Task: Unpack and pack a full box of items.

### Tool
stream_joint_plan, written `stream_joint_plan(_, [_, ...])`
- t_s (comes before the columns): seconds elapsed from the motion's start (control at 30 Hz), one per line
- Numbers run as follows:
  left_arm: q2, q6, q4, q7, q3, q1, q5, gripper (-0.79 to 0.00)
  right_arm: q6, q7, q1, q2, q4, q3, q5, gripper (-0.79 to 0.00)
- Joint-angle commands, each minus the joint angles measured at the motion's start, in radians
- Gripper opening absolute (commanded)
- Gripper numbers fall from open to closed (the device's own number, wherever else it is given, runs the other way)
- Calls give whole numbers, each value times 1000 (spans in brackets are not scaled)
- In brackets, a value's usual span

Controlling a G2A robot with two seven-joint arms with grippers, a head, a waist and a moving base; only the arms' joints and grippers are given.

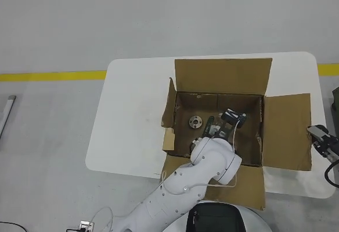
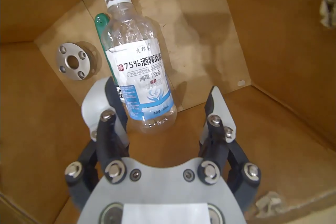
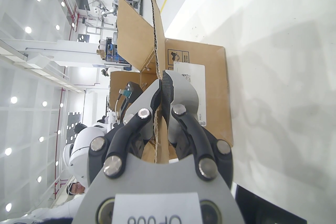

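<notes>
Bare white tabletop (image 1: 129, 122) lies open to the left of the brown cardboard box (image 1: 222, 75), which stands with its flaps open. Inside, nearest the left wall, we see a round silver metal flange (image 2: 72, 61) lying flat on the box floor. Just beside it a clear plastic bottle (image 2: 136, 64) with a white cap and a blue-and-white label lies on its side over a green plastic piece (image 2: 101, 22). The left gripper (image 2: 160, 87) hangs over the bottle's base end with its fingers spread wide. One finger is at the label's side, though we cannot tell whether it touches. The other is over bare cardboard floor. Farther right, the right gripper (image 3: 162, 78) is clamped on the edge of the box's right-hand flap (image 1: 285, 130).
</notes>
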Motion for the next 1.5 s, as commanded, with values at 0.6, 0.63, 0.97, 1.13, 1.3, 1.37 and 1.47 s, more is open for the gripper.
stream_joint_plan(0.6, [-46, 45, 189, 25, -51, -15, 15, -246, 1, 9, 19, -3, 18, -19, -11, -785])
stream_joint_plan(0.63, [-47, 44, 192, 26, -53, -14, 17, -376, 0, 9, 21, -3, 20, -20, -12, -785])
stream_joint_plan(0.97, [-62, 35, 187, 24, -72, -6, 29, -785, -2, 10, 41, -3, 40, -20, -17, -785])
stream_joint_plan(1.13, [-62, 19, 115, 5, -105, 2, 28, -785, -4, 19, 58, -1, 52, -3, -26, -785])
stream_joint_plan(1.3, [-58, 0, 1, -29, -155, 15, 17, -785, -5, 40, 76, 3, 67, 22, -31, -785])
stream_joint_plan(1.37, [-57, -2, -54, -48, -176, 21, 11, -785, -4, 47, 84, 5, 71, 35, -32, -785])
stream_joint_plan(1.47, [-54, -5, -125, -68, -210, 24, 10, -785, -1, 56, 93, 7, 78, 56, -35, -785])
